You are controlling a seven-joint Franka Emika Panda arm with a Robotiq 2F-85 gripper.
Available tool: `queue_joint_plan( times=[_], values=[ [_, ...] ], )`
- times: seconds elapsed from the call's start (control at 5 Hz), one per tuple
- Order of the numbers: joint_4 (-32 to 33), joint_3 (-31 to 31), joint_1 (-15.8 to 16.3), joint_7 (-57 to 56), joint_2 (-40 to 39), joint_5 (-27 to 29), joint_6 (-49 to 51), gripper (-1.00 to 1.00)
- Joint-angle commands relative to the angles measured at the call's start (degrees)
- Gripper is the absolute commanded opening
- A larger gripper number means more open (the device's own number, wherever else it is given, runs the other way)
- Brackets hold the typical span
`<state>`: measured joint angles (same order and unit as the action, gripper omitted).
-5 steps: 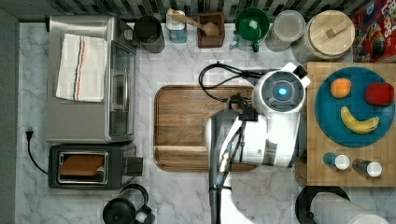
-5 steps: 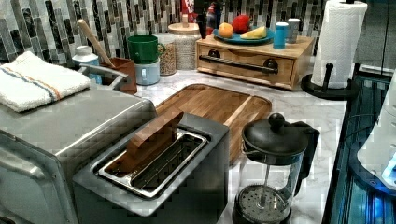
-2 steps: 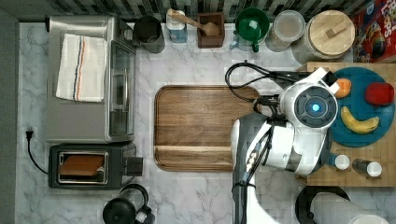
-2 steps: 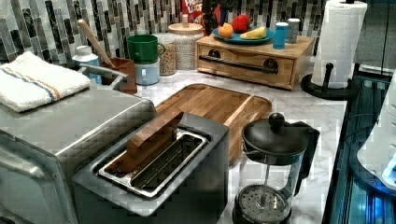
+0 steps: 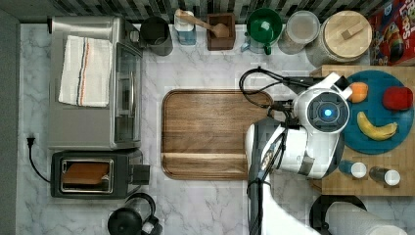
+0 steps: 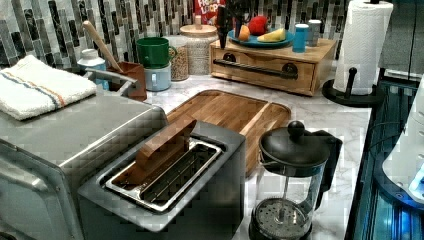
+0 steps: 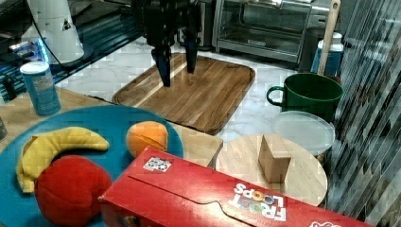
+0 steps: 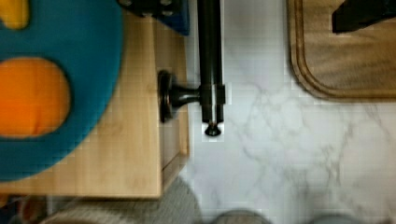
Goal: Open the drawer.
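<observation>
Marble desk (image 5: 210,205) carries the drawer (image 6: 265,70), shut, in a box under a blue plate (image 7: 94,127). Its black bar handle (image 8: 210,65) runs along the drawer front. Spread end effector (image 7: 176,60) hangs above the handle's end, fingers straddling the bar's line, so the grasp lies straight down.

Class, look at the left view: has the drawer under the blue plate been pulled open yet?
No. The drawer sits flush in its wooden box, its black handle untouched.
</observation>
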<state>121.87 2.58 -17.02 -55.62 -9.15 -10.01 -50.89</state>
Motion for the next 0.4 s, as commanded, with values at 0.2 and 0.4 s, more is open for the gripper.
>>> queue_joint_plan(
  times=[0.2, 0.4],
  values=[
    [6.0, 1.4, -1.8, -4.1, -3.3, -3.6, -8.0, 1.0],
    [6.6, 1.5, -1.6, -2.5, -4.4, -3.9, -10.1, 1.0]
  ],
)
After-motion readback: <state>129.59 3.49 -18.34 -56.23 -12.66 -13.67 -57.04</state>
